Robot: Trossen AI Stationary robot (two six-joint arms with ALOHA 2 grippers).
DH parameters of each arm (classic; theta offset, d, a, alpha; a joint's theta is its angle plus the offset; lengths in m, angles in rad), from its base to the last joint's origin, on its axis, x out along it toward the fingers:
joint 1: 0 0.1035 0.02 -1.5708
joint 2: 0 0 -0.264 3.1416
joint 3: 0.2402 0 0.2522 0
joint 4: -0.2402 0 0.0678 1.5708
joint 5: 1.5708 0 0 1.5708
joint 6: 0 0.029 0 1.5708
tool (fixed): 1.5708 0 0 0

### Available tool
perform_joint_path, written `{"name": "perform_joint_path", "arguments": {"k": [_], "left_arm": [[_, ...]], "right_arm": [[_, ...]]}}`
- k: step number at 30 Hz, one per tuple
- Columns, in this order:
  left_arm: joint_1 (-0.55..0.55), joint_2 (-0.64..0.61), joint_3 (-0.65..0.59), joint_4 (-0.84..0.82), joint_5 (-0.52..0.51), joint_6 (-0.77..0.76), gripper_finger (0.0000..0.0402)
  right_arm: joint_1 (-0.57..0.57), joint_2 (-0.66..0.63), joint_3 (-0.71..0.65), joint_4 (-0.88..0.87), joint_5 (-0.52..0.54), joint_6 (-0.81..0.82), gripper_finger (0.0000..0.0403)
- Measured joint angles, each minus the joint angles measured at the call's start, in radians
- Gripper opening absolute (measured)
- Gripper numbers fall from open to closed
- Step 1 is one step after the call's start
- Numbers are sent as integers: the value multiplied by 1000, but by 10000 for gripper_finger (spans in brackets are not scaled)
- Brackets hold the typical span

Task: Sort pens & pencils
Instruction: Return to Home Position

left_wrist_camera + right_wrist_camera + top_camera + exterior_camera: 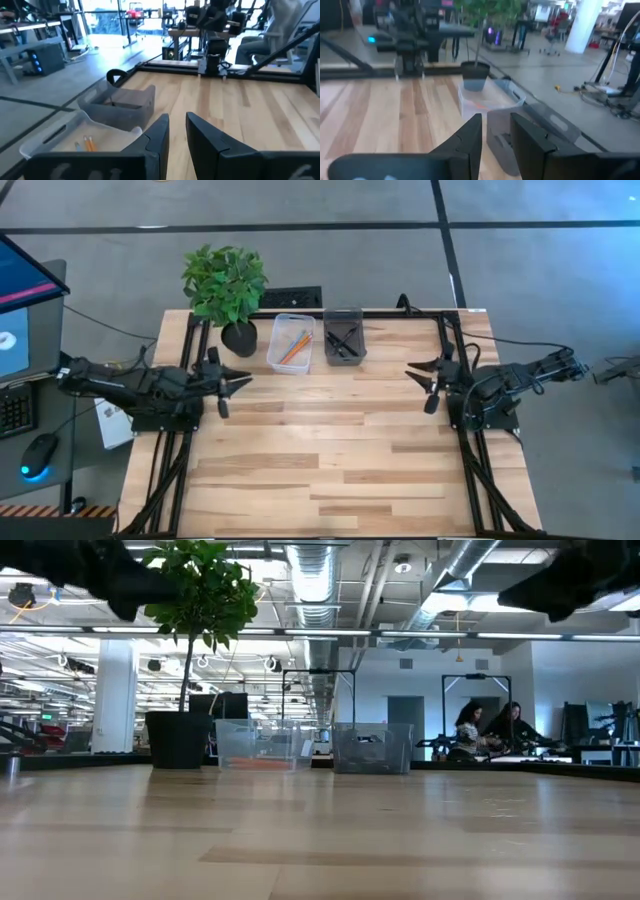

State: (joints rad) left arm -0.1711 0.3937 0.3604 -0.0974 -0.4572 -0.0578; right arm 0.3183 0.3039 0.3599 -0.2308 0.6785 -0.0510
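Note:
The orange pencils (293, 345) lie in a clear bin (291, 343) at the table's far edge; the left wrist view shows their ends (87, 144). Beside it on the right, black pens (342, 340) lie in a grey bin (343, 335). My left gripper (243, 381) (177, 125) hovers open over the table's left side, pointing right, short of the bins. My right gripper (412, 369) (496, 125) hovers open over the right side, pointing left. Both are empty.
A potted plant (225, 285) (190, 640) stands left of the clear bin (262, 745), with the grey bin (372, 748) to the right. Bare wooden tabletop (320, 440) spreads between the arms and toward the near edge. People (490, 730) sit far behind the table.

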Motion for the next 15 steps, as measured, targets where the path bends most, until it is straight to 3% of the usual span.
{"name": "perform_joint_path", "arguments": {"k": [10, 15], "left_arm": [[-6, -271, -178, 0, 35, 37, 57], [-6, -359, -218, 1, 47, 73, 57]], "right_arm": [[0, -298, -186, 68, 0, -37, 123], [0, -294, -209, 92, -10, -36, 123]]}}
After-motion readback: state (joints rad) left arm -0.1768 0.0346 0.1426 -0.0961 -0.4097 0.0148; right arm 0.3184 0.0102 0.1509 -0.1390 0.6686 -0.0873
